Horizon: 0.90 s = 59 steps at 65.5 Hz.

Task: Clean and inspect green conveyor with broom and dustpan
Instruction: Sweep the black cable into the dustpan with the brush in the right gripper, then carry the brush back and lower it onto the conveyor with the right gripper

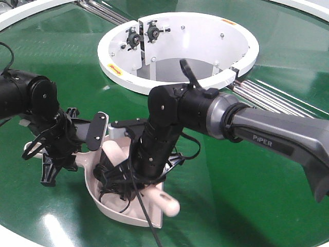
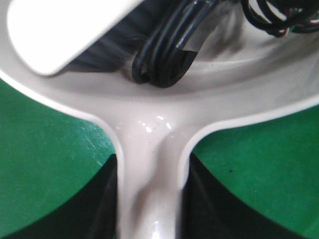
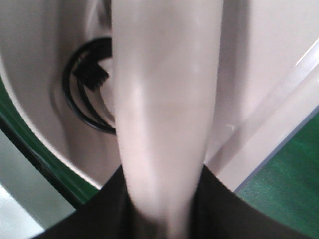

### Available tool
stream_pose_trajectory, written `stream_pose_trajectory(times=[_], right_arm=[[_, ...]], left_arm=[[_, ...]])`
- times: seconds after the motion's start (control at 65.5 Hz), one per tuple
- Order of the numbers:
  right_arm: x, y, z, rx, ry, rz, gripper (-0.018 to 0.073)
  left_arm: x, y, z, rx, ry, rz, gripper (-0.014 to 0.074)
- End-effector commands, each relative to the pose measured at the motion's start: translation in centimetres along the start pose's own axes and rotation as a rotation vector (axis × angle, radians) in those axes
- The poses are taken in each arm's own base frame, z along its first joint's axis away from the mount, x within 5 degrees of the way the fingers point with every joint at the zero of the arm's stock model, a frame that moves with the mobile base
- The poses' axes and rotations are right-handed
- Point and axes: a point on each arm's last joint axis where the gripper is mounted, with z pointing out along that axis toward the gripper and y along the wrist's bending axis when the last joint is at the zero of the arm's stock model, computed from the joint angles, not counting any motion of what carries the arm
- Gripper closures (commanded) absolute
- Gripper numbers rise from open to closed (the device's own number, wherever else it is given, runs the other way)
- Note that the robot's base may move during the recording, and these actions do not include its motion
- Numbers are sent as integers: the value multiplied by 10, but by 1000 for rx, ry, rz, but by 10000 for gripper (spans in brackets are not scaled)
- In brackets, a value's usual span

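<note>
The pale pink-beige dustpan (image 1: pixel 123 215) rests on the green conveyor (image 1: pixel 247 175) at the near left. My left gripper (image 1: pixel 78 160) is shut on its handle (image 2: pixel 149 149), one dark finger on each side. Over the scoop, my right gripper (image 1: pixel 138 177) is shut on the broom (image 1: pixel 167 204) by its handle (image 3: pixel 164 99). In the left wrist view the broom head (image 2: pixel 65 30) with its dark bristles lies inside the dustpan's mouth. Loose black cables (image 2: pixel 164 55) lie in the scoop. Both arms hide most of the dustpan's inside from the front view.
The white ring opening (image 1: pixel 115 69) sits behind the arms at the centre back. Steel rollers (image 1: pixel 267 98) run along the right of it. The belt's white rim (image 1: pixel 31 13) curves at the far left and at the near left corner.
</note>
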Motion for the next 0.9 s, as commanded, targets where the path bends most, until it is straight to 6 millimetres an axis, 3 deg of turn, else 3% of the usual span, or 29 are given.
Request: stream_pose_trajectory(times=[0.0,0.214,0.458,0.672,0.886], right_arm=[[-4,7,-38,-24,-129,-24,565],[0,-11,-64,90,-173,-36,565],[10,-52,-122,209,-295,32,564],[47,-101,-165,288,-408,122,564],[94,-145,-171,339,-486,264,564]], left_arm=[[-5,2,-22,-58,-30,7,603],[-5,2,-22,-58,-31,7,603],[-5,2,-22,-57,-30,8,603],[-5,2,-22,-58,-30,8,603],[-5,2,-22,-58,-30,8,603]])
